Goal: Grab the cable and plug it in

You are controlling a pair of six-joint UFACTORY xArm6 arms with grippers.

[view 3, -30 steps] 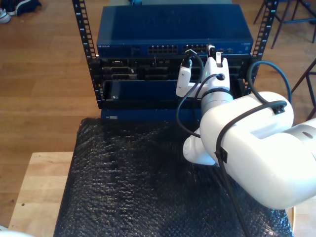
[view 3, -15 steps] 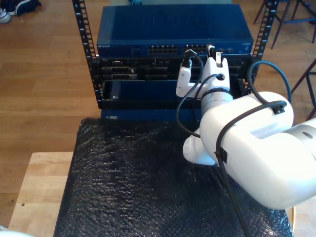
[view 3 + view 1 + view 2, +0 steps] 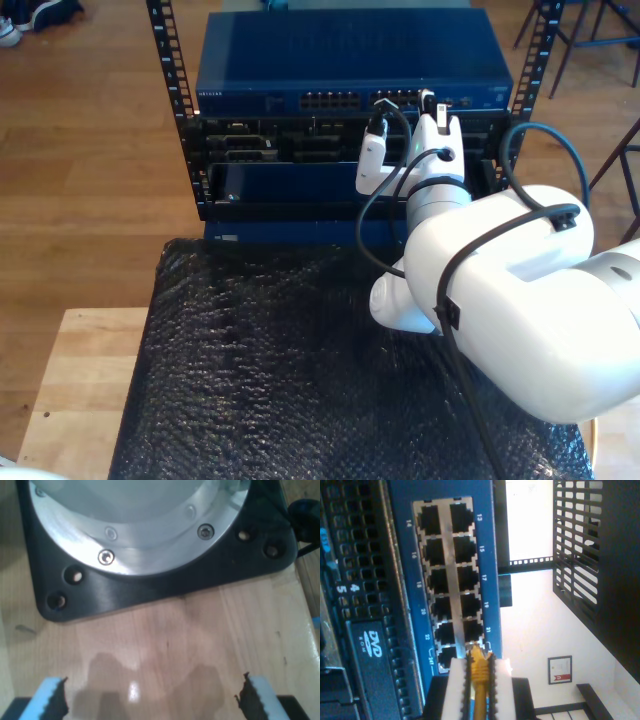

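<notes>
The pale yellow cable (image 3: 479, 685) is pinched between the white pads of my second gripper (image 3: 479, 662), which is shut on it. Its connector end (image 3: 477, 655) points at the last ports of the blue network switch (image 3: 447, 575) and sits right at the port block's edge; whether it has entered a port I cannot tell. In the exterior view my second gripper (image 3: 428, 103) reaches up to the switch (image 3: 350, 70), at its port block toward that view's right. My first gripper (image 3: 150, 702) stands open over bare wood, its blue-padded fingers (image 3: 50, 702) wide apart with nothing between them.
Under the switch sits rack gear with a DVD drive (image 3: 365, 647) between black rack rails (image 3: 170, 60). Black bubble wrap (image 3: 280, 370) covers the wooden table (image 3: 70, 390). Thick black arm cables (image 3: 375, 200) loop beside the white arm. A black arm base plate (image 3: 150, 585) lies ahead of my first gripper.
</notes>
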